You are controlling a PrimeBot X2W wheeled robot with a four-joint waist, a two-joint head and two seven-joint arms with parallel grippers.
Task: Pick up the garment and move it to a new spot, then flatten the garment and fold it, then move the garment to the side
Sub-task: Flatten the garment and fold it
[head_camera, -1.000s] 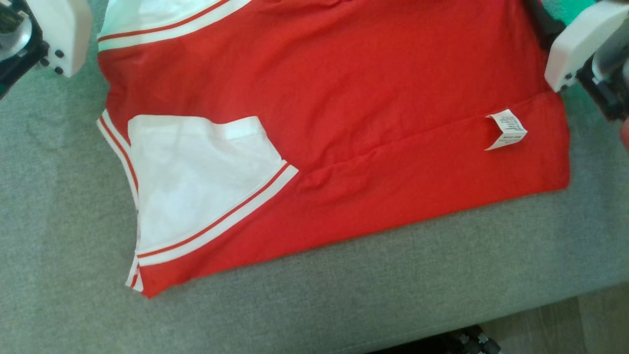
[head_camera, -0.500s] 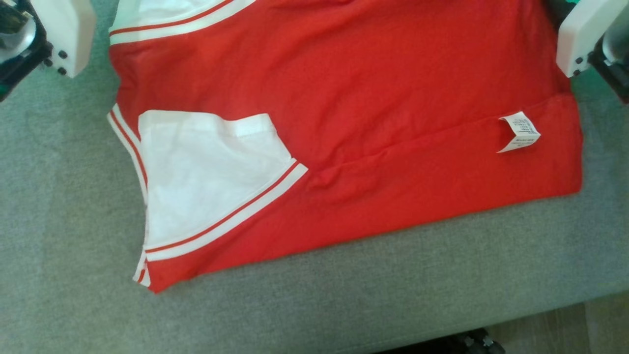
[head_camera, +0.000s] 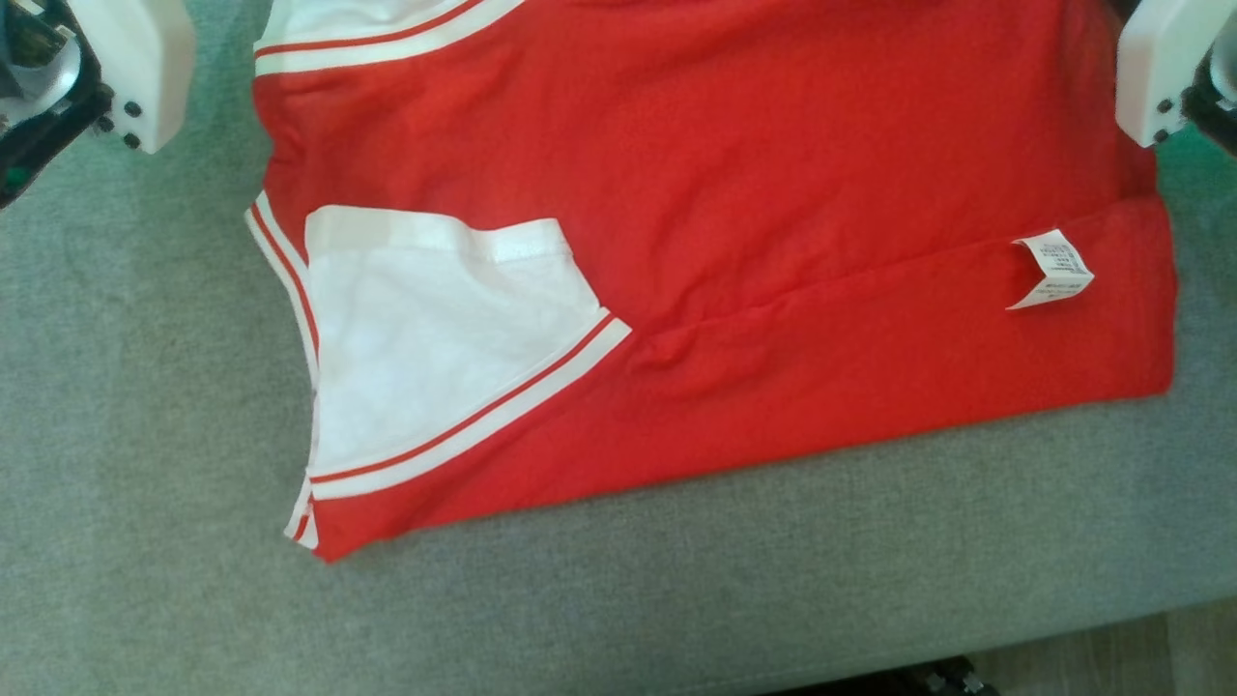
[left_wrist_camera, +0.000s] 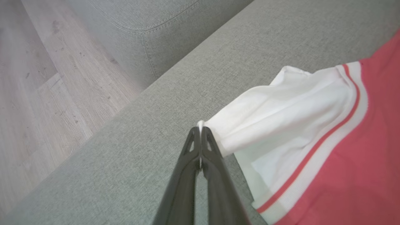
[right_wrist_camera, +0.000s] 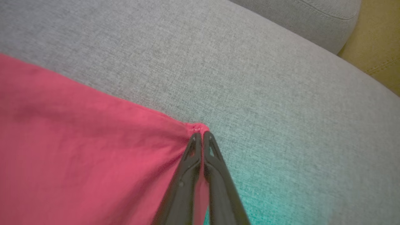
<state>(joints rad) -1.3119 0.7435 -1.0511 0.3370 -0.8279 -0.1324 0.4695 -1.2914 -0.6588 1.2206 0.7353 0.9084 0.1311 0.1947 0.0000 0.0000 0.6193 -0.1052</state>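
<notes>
Head view has the red cotton shirt with white striped sleeves [head_camera: 773, 174] spread on the grey fabric sofa seat [head_camera: 676, 599]. Left gripper [left_wrist_camera: 200, 128] pinches the far-left white sleeve tip [left_wrist_camera: 225, 125] in shut jaws, right gripper [right_wrist_camera: 200, 134] the far-right red corner [right_wrist_camera: 184, 131] (both thin bites); lift both together, evenly, cloth taut.
</notes>
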